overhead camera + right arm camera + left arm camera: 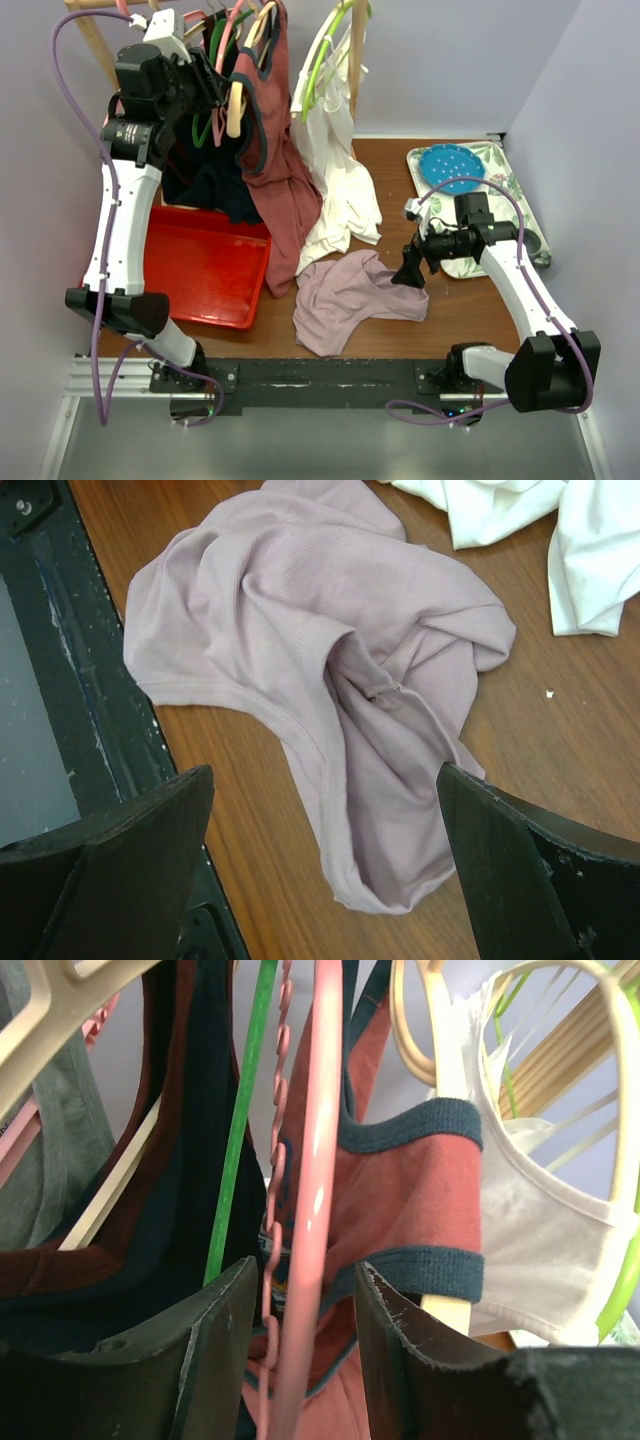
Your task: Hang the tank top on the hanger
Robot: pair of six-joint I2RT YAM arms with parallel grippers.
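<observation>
Wooden table (470, 310) under a crowded rack (85, 30): fetching step, tank top (330, 680) crumpled on the wood beneath the wide-spread, empty right gripper (322, 775), left gripper (305, 1275) half-spread astride the hanger (310, 1210), not visibly pinching; next, likely clamping that and lifting the cloth's edge.

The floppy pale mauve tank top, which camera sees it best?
The right wrist view: the limp pale mauve tank top fills the picture, its folds and hems clear. The top external view shows it whole but small, crumpled on the brown wooden table. The left wrist view misses it.
</observation>
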